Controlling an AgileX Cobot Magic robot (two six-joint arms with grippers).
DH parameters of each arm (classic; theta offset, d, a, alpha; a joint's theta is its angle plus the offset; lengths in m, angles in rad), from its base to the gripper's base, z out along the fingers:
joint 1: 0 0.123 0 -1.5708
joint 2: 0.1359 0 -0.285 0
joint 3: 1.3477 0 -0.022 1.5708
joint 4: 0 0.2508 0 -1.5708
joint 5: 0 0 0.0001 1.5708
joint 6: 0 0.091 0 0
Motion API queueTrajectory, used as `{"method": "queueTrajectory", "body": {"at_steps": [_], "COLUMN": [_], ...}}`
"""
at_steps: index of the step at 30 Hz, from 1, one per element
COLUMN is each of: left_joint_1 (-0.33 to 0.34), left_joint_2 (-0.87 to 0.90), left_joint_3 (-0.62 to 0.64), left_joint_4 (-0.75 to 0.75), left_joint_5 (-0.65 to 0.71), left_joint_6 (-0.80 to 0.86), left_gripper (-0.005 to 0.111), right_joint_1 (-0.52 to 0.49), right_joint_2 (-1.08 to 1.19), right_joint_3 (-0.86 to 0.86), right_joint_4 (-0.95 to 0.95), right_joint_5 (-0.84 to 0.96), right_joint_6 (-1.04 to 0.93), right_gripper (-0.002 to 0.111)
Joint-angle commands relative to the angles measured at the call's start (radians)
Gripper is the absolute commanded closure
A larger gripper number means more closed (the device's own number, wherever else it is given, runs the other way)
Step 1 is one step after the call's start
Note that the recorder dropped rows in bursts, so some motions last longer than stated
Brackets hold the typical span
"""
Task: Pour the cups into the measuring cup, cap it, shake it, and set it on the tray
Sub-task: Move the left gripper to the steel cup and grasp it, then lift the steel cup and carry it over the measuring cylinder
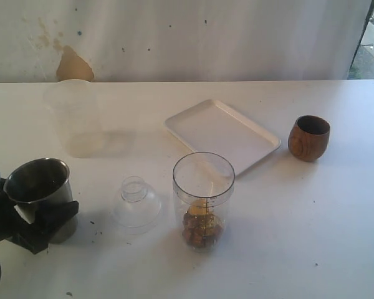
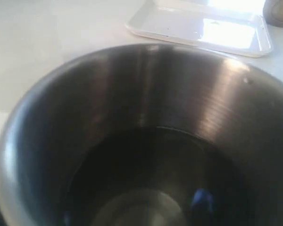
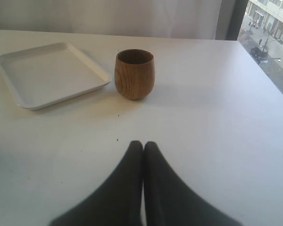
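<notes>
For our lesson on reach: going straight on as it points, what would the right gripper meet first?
Probably the wooden cup, almost dead ahead of the right gripper, with bare table between; the tray lies aside. Its height is unclear.

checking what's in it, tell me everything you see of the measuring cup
The measuring cup is a tall clear cylinder with a dark rim and a black scale down its side. It stands upright and uncapped on the table, a brownish heap at its bottom, near the tray; only the table touches it.
</notes>
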Motion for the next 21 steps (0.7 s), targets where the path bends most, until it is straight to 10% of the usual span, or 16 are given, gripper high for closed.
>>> {"method": "queueTrajectory", "body": {"at_steps": [1,5,21], "left_joint_1": [-0.006,-0.006,-0.013], "left_joint_2": [0.001,0.001,-0.048], "left_joint_3": [-0.004,-0.004,-0.141], "left_joint_4": [0.043,0.106,0.174], "left_joint_5": [-0.01,-0.01,-0.01], "left_joint_6": [-0.001,0.004,-0.254], "left_gripper": [0.065,0.106,0.107], "right_joint_1": [0.005,0.005,0.005], "right_joint_2": [-0.007,-0.007,-0.007], "right_joint_3": [0.003,0.003,0.003], "right_joint_4": [-0.001,0.001,0.0], "right_joint_5": [-0.007,-0.007,-0.007], "right_joint_6": [0.005,0.005,0.005], "right_gripper": [0.108,0.108,0.108]}}
